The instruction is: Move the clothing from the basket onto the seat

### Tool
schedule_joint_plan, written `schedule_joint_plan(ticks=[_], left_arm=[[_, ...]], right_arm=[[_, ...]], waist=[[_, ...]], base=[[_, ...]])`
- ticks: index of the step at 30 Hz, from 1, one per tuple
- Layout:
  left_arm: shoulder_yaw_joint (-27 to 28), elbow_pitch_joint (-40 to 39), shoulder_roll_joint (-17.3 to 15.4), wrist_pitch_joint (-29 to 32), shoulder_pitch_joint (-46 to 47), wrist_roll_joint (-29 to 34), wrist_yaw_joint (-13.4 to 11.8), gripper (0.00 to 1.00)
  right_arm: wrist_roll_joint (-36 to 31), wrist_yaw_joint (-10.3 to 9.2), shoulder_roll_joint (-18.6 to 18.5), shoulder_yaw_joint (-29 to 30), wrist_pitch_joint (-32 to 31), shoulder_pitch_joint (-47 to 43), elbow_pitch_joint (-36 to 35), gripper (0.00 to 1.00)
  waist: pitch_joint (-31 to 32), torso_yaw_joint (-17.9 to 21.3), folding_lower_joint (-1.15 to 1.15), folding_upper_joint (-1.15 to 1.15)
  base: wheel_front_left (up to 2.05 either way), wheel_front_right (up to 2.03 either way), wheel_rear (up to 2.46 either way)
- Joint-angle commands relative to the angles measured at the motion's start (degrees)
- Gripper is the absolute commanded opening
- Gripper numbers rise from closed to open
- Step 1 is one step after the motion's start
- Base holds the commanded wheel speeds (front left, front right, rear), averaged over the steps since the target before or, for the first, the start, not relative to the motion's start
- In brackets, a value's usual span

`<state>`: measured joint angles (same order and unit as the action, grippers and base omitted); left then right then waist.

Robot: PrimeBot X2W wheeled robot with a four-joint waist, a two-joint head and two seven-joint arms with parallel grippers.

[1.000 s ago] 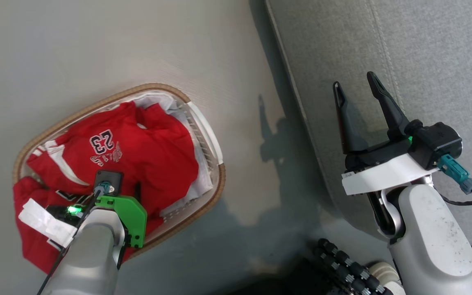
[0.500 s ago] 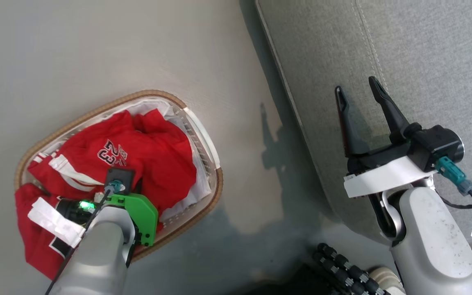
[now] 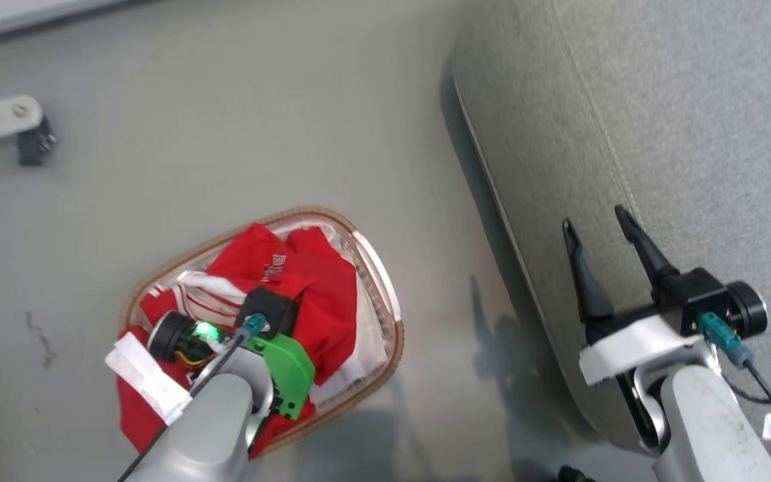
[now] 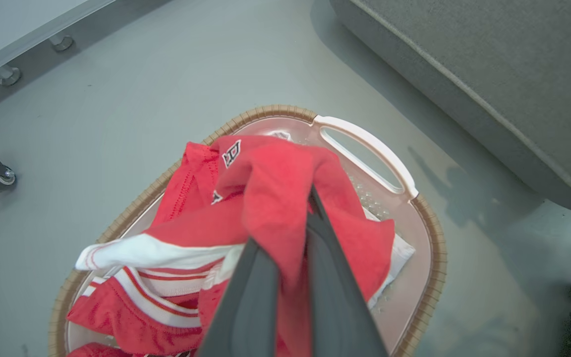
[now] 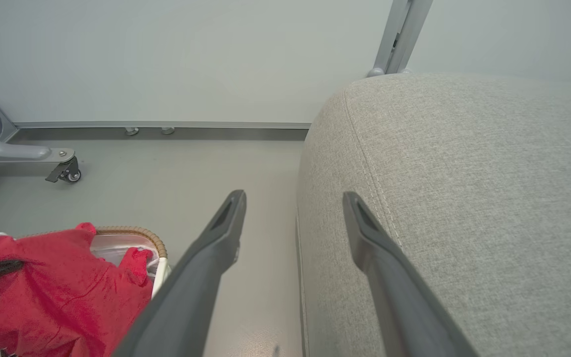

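The oval white basket (image 3: 385,294) with its brown rim stands on the floor left of the grey sofa seat (image 3: 693,134). Red clothing (image 3: 318,281) with white striped trim fills it and spills over its near edge. My left gripper (image 4: 290,233) is shut on a bunched fold of a red jersey (image 4: 275,193), which is pulled up above the basket rim (image 4: 431,233). My right gripper (image 3: 593,217) hovers open and empty over the sofa's left edge (image 5: 464,198); its own wrist view shows its gripper (image 5: 294,197) spread wide, with the red clothing (image 5: 42,287) at the lower left.
A grey metal leg with a caster (image 3: 4,120) stands on the floor at the far left, also near the wall as the caster (image 5: 65,171). A baseboard (image 5: 166,125) runs along the wall. The basket's white handle (image 4: 365,146) faces the sofa. Bare floor (image 3: 439,221) separates basket and sofa.
The head camera has shifted, so the basket looks smaller and lower. My left gripper has risen with the red jersey, bunching it up. My right gripper stays open by the sofa.
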<state>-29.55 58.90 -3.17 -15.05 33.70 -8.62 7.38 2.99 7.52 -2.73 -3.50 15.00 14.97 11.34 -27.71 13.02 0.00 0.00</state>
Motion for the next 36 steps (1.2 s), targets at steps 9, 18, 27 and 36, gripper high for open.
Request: schedule_joint_plan(ticks=[9, 18, 27, 36], left_arm=[[-12.9, -10.5, -5.2, -0.1, 2.5, -4.7, 0.1, 0.00], [-23.0, -20.4, -12.6, 0.7, 15.5, -10.4, 0.1, 0.00], [-27.6, -24.4, -16.6, 0.3, 27.4, -11.7, 0.1, 0.00], [-30.5, -22.6, -15.5, -0.1, 33.2, -13.4, 0.1, 0.00]], right_arm=[[-2.7, -0.06, -0.3, 1.1, 0.3, -7.2, 2.0, 1.00], [-3.4, -0.06, -0.3, -0.3, 0.3, -9.1, 2.5, 1.00], [-4.0, -0.06, -0.3, -2.9, 0.3, -6.0, 2.9, 1.00], [-2.3, -0.06, -0.3, -6.9, 0.3, -2.4, 3.4, 1.00]], waist=[[21.0, -8.9, 0.00, 0.00], [27.8, -10.5, 0.00, 0.00], [28.6, -10.4, 0.00, 0.00], [29.4, -11.0, 0.00, 0.00]], base=[[0.00, 0.00, 0.00], [0.00, 0.00, 0.00], [0.00, 0.00, 0.00], [0.00, 0.00, 0.00]])
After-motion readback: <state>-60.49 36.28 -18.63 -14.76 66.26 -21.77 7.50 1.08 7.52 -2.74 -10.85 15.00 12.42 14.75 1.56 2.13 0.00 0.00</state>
